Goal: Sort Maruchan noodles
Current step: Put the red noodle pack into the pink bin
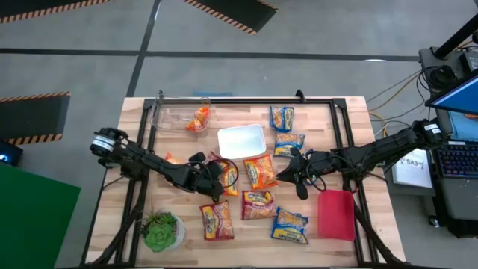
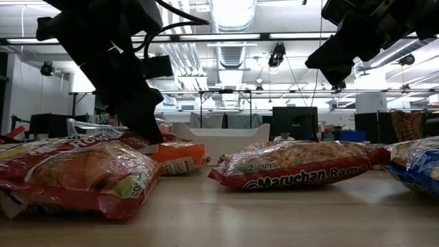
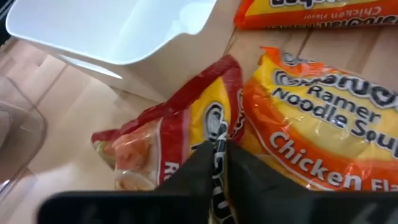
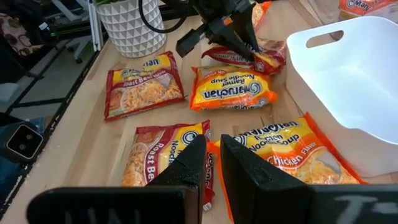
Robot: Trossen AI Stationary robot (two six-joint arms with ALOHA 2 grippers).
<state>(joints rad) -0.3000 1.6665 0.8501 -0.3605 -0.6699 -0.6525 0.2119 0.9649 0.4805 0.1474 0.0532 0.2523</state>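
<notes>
Left gripper [image 3: 217,149] pinched on the red packet [image 3: 168,140] just near of the white bin [image 1: 241,140], so I'd lift slow and straight; right gripper [image 1: 287,173] hovers shut, empty, beside it.

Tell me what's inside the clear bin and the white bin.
The clear bin holds one orange noodle packet, lying at its right end. The white bin shows only bare bottom from above; nothing in it is visible.
</notes>
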